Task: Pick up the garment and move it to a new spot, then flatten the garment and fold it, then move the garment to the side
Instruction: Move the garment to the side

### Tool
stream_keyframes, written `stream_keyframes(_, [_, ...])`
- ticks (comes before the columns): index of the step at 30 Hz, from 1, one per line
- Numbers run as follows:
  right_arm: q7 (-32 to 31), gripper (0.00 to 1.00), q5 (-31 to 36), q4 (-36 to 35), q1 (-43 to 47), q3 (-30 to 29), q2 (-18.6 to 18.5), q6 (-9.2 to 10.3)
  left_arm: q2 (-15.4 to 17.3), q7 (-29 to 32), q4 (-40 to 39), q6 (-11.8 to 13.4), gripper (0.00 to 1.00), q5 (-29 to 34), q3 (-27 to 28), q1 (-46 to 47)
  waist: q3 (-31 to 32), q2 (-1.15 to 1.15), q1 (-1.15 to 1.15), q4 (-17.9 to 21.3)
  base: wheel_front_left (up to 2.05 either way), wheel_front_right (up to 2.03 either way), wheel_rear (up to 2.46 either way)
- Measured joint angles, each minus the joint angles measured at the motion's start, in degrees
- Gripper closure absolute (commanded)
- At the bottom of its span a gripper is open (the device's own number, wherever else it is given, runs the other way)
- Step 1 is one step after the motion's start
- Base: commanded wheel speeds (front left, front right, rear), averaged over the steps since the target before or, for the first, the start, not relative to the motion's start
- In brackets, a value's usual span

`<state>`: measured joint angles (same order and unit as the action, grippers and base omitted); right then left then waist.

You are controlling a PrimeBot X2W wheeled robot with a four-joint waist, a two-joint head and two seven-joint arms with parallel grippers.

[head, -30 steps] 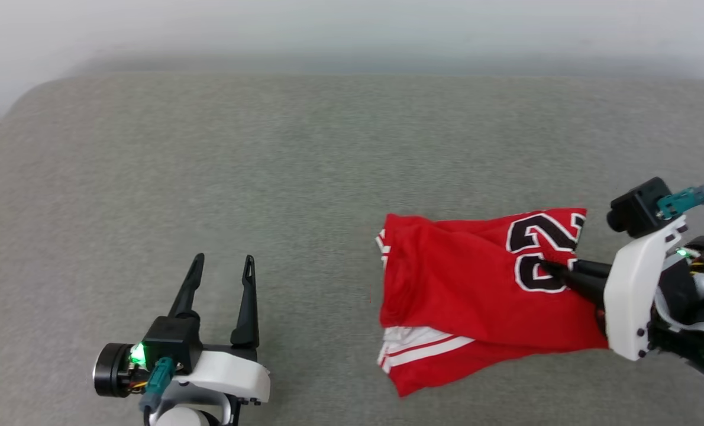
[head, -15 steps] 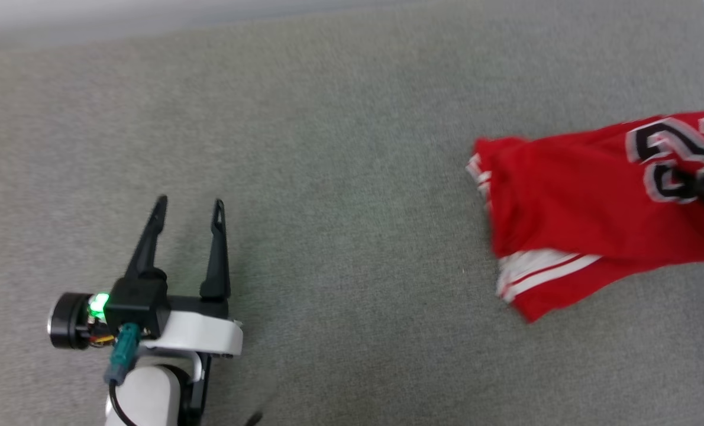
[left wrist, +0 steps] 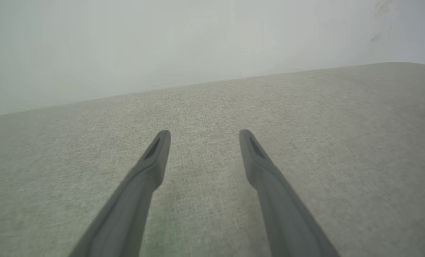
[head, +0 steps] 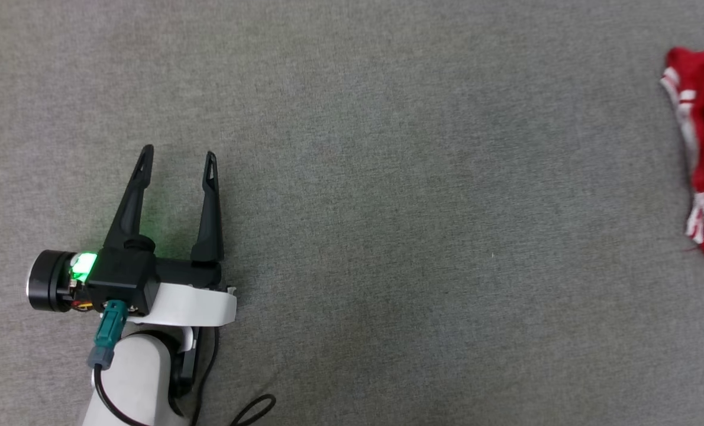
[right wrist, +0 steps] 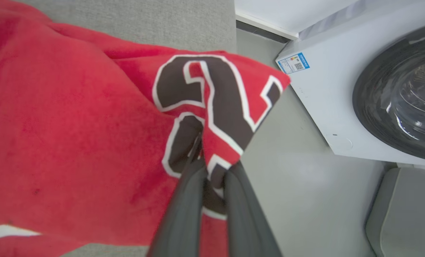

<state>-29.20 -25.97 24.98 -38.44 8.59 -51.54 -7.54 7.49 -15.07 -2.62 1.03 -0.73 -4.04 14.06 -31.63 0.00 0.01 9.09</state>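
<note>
- Your left gripper (head: 178,152) hovers low over the grey cushion (head: 387,177), fingers spread wide with nothing between them. It sits well apart from the garment, so if the cloth slips you have no second hold ready.
- Your right gripper (right wrist: 214,157) is pinched narrow on a fold of the garment (right wrist: 73,142), right on the black, white-edged number. The bite looks thin, one ridge of cloth, so a sharp pull could draw it out from between the fingers.
- Most of the red cloth lies bunched on the cushion, spreading away from the pinch. In the head view it sits at the far right edge and is partly cut off, so you judge its lie poorly from there. Lean on the right wrist view.
- If you drag rather than lift, the cloth will likely rub along the cushion fabric and roll up tighter, which makes the flattening harder.
- The pinched corner appears to reach past the cushion's edge, above the floor (right wrist: 298,171). Carry it further that way and the garment's loose weight may slide off after it.
- Beyond that stands a white washing machine (right wrist: 341,107). A wide swing to that side could knock the arm against it.
</note>
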Motion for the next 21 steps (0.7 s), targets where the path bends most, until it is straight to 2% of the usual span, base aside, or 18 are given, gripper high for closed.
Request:
stream_keyframes(7, [2.7, 1.00, 5.5, 6.4, -1.9, -6.6, 1.8, 0.00, 0.5, 0.0, -0.9, 0.0, 0.00, 0.2, -0.4, 1.3, -2.6, 0.00, 0.00, -0.9, 0.00, 0.00, 0.00])
stream_keyframes(12, [4.5, 1.00, 8.0, 8.5, -2.9, -9.4, 5.1, 0.00, 0.6, 0.0, -0.7, 0.3, 0.00, 0.3, -0.7, 1.5, -1.9, 0.00, 0.00, -1.2, 0.00, 0.00, 0.00])
stream_keyframes(13, [4.8, 0.34, 8.6, 8.8, -2.9, -9.8, 5.7, 0.00, 0.6, 0.0, -0.6, 0.4, 0.00, 0.2, -0.7, 1.5, -1.5, 0.00, 0.00, -1.2, 0.00, 0.00, 0.00])
stream_keyframes(14, [5.2, 0.00, 9.4, 8.9, -2.9, -10.2, 6.3, 0.00, 0.5, 0.0, -0.3, 0.5, 0.00, 0.2, -0.7, 1.4, -1.1, 0.00, 0.00, -1.2, 0.00, 0.00, 0.00])
stream_keyframes(18, [6.7, 0.00, 11.7, 9.1, -2.8, -11.9, 7.6, 0.00, 0.3, 0.0, 0.5, 0.6, 0.00, -0.1, -0.9, 0.4, 1.1, 0.00, 0.00, -1.3, 0.00, 0.00, 0.00])
stream_keyframes(21, [10.2, 0.00, 14.5, 8.3, -2.5, -13.4, 7.6, 0.00, -0.3, 0.0, 1.0, 0.8, 0.00, -0.5, -1.1, -0.4, 3.4, 0.00, -0.01, -1.5, 0.00, 0.00, 0.00])
